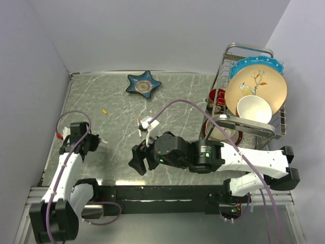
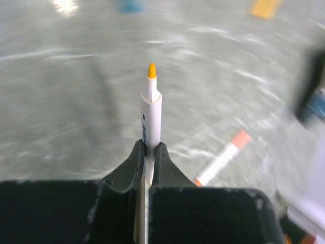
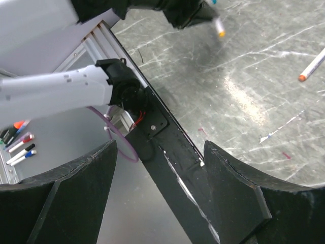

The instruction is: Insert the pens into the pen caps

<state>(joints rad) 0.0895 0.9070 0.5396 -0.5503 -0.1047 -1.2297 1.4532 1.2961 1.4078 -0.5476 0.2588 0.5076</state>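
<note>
My left gripper (image 2: 150, 145) is shut on a white pen (image 2: 151, 114) whose bare yellow tip points away over the table. From above, this left gripper (image 1: 95, 141) sits at the table's left side. The yellow pen cap (image 1: 104, 111) lies farther back, also seen as the yellow pen cap (image 2: 265, 7) in the left wrist view. A second white pen (image 1: 140, 127) with orange ends lies loose mid-table, apart from both grippers; it shows as the second pen (image 2: 222, 158) and the second pen (image 3: 313, 65) in the wrist views. No separate red-orange cap can be made out. My right gripper (image 3: 160, 152) hangs open, holding nothing, over the table's near edge.
A blue star-shaped dish (image 1: 143, 85) sits at the back. A dish rack (image 1: 252, 96) with plates and a bowl fills the right side. Purple cables loop over the arms, one with a red-tipped plug (image 1: 60, 136). The right arm (image 1: 203, 155) stretches across the front.
</note>
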